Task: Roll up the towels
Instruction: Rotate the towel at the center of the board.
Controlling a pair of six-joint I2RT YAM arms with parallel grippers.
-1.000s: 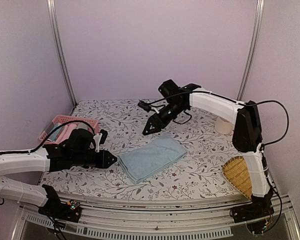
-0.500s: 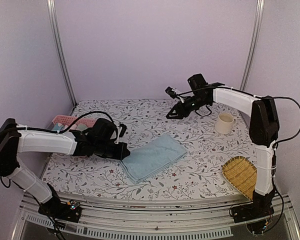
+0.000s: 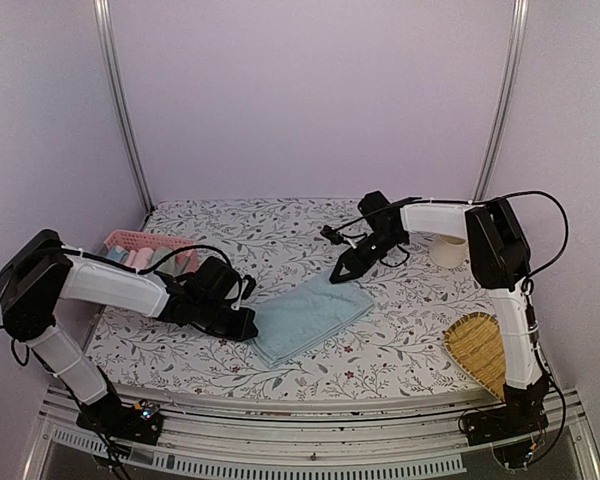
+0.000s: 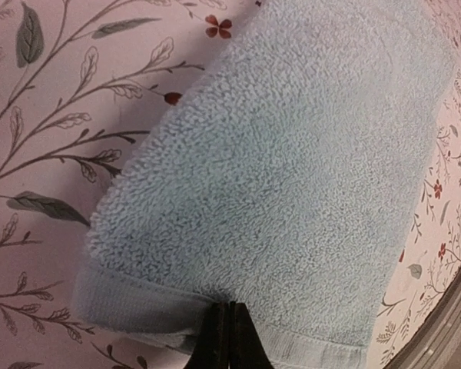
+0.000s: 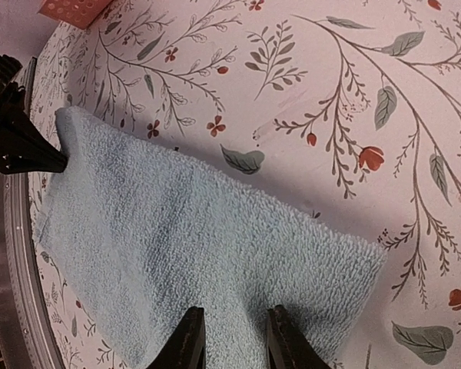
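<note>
**Both grippers at the blue towel, one at each end**

We see a table (image 3: 410, 345) with a flowered top filling the view from above. The left arm (image 3: 110, 285) reaches low across its left side towards the middle. The right arm (image 3: 442, 215) bends in from the right over the far half.

The towel (image 3: 315, 315), light blue terry cloth, lies flat and unrolled in the middle of the table. It sits a little towards the near edge and runs slantwise from near left to far right.

A woven tray (image 3: 480, 352) lies at the near right, partly hidden by the right arm and well apart from the towel. A pink lattice basket (image 3: 130, 240) stands at the far left, behind the left arm. Something pale lies in it, and we cannot tell what. A cream mug (image 3: 446, 250) stands upright at the far right, behind the right arm.

The left gripper (image 4: 227, 330) is down at the towel's left corner. Its jaws are pressed tight together on the hem, and the hem beside them is humped up off the table. From the right wrist we see the same black tip touching that corner, which stands slightly raised.

The right gripper (image 5: 232, 317) is at the towel's far corner. Its jaws stand a narrow way apart, one on either side of a strip of terry. The cloth between them looks flat, not bunched, so we do not call it held. We cannot tell whether the tips touch the cloth.
</note>
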